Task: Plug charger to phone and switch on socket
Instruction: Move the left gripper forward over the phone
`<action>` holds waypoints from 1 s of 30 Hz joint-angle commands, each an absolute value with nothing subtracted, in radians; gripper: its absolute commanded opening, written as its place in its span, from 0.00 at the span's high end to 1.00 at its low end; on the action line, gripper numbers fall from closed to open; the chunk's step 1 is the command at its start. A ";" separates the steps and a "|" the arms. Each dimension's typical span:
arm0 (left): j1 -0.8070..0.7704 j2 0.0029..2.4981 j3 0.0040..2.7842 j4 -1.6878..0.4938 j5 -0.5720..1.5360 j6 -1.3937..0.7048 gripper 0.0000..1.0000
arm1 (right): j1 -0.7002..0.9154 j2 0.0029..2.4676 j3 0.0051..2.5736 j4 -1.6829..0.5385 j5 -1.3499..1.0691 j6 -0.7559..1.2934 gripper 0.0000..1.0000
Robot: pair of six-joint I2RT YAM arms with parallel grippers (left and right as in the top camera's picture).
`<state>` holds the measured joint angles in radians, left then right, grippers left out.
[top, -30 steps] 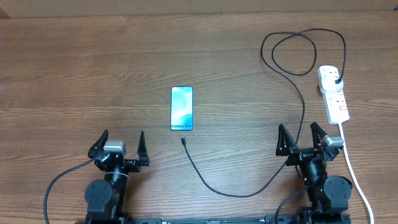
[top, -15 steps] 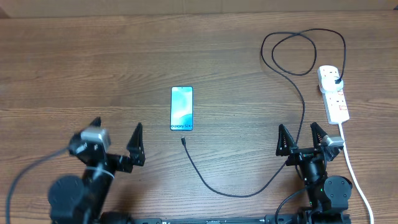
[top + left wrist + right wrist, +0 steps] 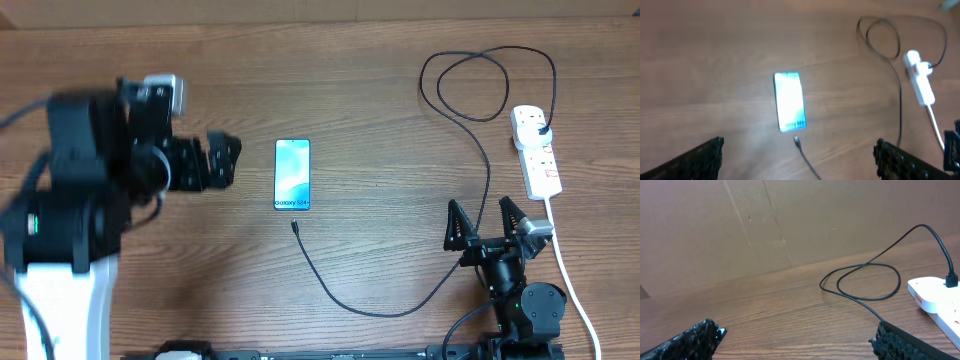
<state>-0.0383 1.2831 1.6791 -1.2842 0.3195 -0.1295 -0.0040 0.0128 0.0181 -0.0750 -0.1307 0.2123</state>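
Barely begun; yet to plug charger (image 3: 296,227) into phone (image 3: 292,175), switch socket (image 3: 536,150); holding nothing, fingers spread on left gripper (image 3: 213,162), right gripper (image 3: 479,211).

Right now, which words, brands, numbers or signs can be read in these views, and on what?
"Galaxy S24+": along the lower edge of the phone screen, overhead view; blurred in the left wrist view.
Red markings on the socket: too small to read.
Nothing else legible.
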 commanded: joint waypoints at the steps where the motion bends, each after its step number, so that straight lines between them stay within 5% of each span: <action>1: -0.035 1.394 1.754 -1.343 0.338 -0.142 0.00 | 0.000 0.003 0.008 -0.072 -0.133 0.212 0.00; 30: -0.268 2.088 1.751 -1.333 0.330 -0.211 0.00 | 0.000 0.003 0.008 -0.072 -0.133 0.212 0.00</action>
